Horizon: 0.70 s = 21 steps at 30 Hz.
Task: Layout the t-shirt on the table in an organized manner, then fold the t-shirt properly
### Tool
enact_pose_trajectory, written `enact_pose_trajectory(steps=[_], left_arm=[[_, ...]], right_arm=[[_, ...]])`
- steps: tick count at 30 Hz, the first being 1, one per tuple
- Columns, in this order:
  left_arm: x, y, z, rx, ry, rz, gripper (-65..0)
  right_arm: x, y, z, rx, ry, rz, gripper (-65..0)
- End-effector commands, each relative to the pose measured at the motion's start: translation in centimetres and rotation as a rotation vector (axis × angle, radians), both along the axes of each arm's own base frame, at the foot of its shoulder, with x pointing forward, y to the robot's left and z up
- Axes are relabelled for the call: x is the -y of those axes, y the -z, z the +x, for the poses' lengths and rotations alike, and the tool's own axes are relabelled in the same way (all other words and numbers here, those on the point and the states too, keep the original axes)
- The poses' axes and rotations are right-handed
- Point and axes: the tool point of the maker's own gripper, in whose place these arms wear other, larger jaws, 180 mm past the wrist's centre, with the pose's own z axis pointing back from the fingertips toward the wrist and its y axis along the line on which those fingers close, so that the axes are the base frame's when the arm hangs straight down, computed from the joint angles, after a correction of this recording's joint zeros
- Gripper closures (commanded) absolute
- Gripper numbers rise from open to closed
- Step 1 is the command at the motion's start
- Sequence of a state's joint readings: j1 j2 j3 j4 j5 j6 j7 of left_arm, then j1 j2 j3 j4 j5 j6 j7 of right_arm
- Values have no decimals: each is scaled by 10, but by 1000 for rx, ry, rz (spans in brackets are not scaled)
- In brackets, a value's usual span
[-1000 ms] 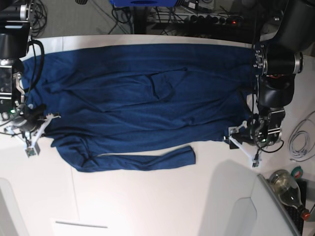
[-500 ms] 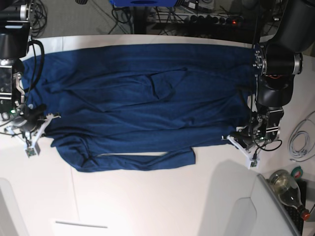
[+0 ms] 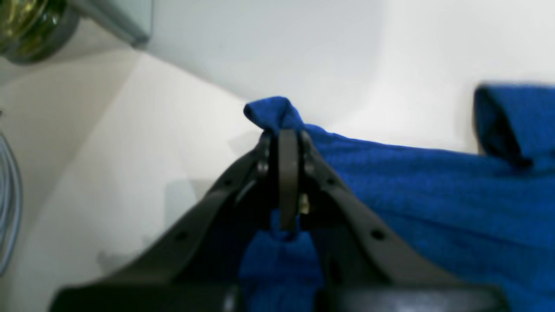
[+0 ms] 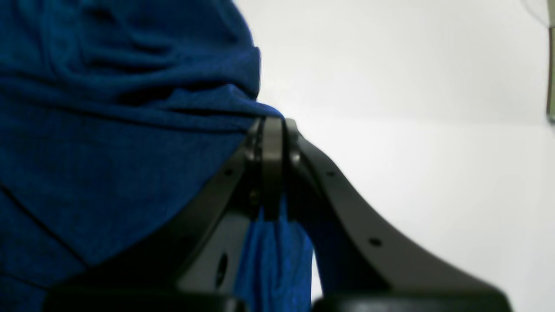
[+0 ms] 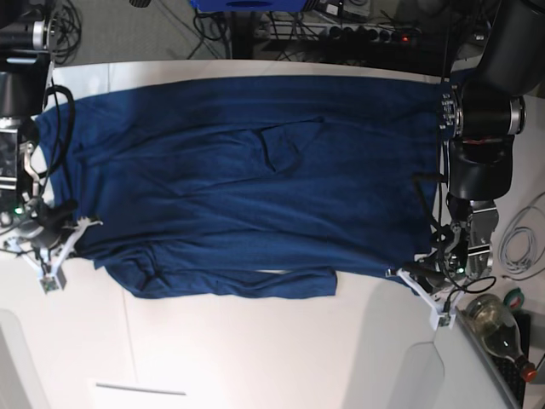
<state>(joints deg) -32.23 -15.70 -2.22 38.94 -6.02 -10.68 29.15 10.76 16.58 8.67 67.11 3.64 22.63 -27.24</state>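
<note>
The dark navy t-shirt (image 5: 247, 170) lies spread wide across the white table (image 5: 255, 341), with a sleeve folded along its near edge (image 5: 255, 281). My left gripper (image 5: 409, 273) is at the shirt's near right corner. In the left wrist view the left gripper (image 3: 282, 132) is shut on a tuft of the t-shirt (image 3: 390, 186). At the shirt's near left corner my right gripper (image 5: 81, 227) is also pinching cloth. The right wrist view shows the right gripper (image 4: 272, 123) shut on a fold of the t-shirt (image 4: 108, 130).
A glass bottle (image 5: 500, 328) stands at the front right, with a coil of pale cable (image 5: 519, 243) beside it. A grey panel (image 5: 409, 358) covers the front right of the table. Cables and a power strip (image 5: 366, 34) lie beyond the far edge.
The left gripper has shut on the shirt's near right corner and drawn it toward the front edge. The right gripper, still shut on its corner, has also shifted slightly forward.
</note>
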Motion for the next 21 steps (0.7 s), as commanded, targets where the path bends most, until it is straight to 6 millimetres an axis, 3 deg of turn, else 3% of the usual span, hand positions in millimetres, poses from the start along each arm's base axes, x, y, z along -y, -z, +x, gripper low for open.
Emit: enact_pose_trajectory(steps=[1,5,10,16,19,21], left_arm=[[-6,-30,19,82,-1,17,0],[0,-53,19,170,20,31,0],[-16,-65,12,206,-55,-1,0],[-14,-37,-11,151,-57,-7,0],[-8,-22,-22,122,-53,-16,0],[-4,-20,-23,120,-56,-28,0]], right_arm=[[7,-22,17,69,0,-11,0],[8,-23,18,71,1,-14,0],[10,-9,9,29,9,-9,0],[14,32,-15,-92,44,23,0],[16,40,-21,-119,57,30,-6],[15,40,-21,-119,56,31,-62]])
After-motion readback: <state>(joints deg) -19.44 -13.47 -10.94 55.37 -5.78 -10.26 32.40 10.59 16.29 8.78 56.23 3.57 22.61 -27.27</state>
